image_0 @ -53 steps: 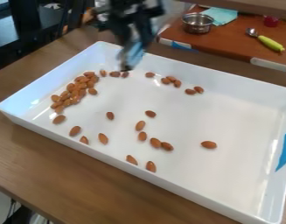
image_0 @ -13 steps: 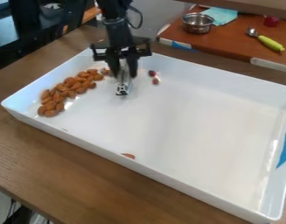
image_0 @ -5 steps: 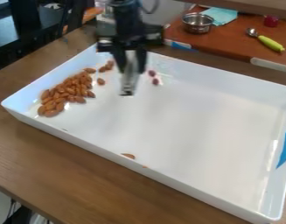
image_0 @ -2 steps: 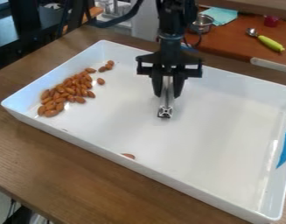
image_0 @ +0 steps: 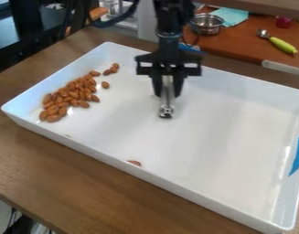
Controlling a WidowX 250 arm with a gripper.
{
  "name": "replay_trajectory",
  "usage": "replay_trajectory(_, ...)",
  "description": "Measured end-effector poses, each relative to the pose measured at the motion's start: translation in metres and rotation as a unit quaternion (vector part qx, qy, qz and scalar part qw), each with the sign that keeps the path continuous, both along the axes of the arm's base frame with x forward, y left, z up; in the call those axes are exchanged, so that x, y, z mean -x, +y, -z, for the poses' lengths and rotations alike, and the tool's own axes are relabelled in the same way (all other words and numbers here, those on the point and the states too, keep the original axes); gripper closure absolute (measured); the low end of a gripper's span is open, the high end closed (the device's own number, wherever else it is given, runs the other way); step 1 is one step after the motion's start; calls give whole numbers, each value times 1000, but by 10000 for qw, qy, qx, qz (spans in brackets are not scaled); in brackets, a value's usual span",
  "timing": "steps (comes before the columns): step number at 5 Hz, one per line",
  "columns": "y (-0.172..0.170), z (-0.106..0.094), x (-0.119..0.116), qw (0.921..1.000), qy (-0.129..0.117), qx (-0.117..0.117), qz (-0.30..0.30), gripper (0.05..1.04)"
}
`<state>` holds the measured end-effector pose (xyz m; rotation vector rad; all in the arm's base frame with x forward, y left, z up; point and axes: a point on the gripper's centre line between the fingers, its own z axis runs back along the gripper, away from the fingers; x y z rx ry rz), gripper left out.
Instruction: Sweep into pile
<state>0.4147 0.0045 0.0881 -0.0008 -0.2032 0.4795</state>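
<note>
1. The gripper (image_0: 168,90) is seen above the white tray (image_0: 206,196), toward its far long edge, pointing down.
2. Betw. its fingers a metal bar (image_0: 167,101) is pinched; it is held almost upright, w/ its lower end down inside the tray. Whether the floor is touched by it cannot be told.
3. The almond pile (image_0: 69,96) is placed along the left short edge of the tray, stretched from nr. the left corner toward the far corner. The almonds are packed close, some w/ sides touching.
4. Seen from the bar, the pile is found to the left, well apart; no almond is touched by the bar.
5. Nr. the far corner, a small group (image_0: 114,69) is found just beside the upper end of the pile.
6. One loose almond (image_0: 105,85) is seen betw. the pile & the bar, nearer to the pile.
7. Another, the stray almond (image_0: 134,162), is located against the near long edge, partly hidden by the wall; by it a place well apart from both pile & bar is taken.
8. The tray is supported by a wooden table (image_0: 54,178). On its right short wall, blue tape (image_0: 298,155) is stuck.
9. Behind, on a red-brown counter (image_0: 237,45), a steel pot (image_0: 206,24), a light-blue cloth (image_0: 232,16), etc. are placed.
</note>
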Motion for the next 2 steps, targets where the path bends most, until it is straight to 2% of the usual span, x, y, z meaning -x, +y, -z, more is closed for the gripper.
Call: replay_trajectory(2,43,-4,-1,9996,-98,176,-199,705)
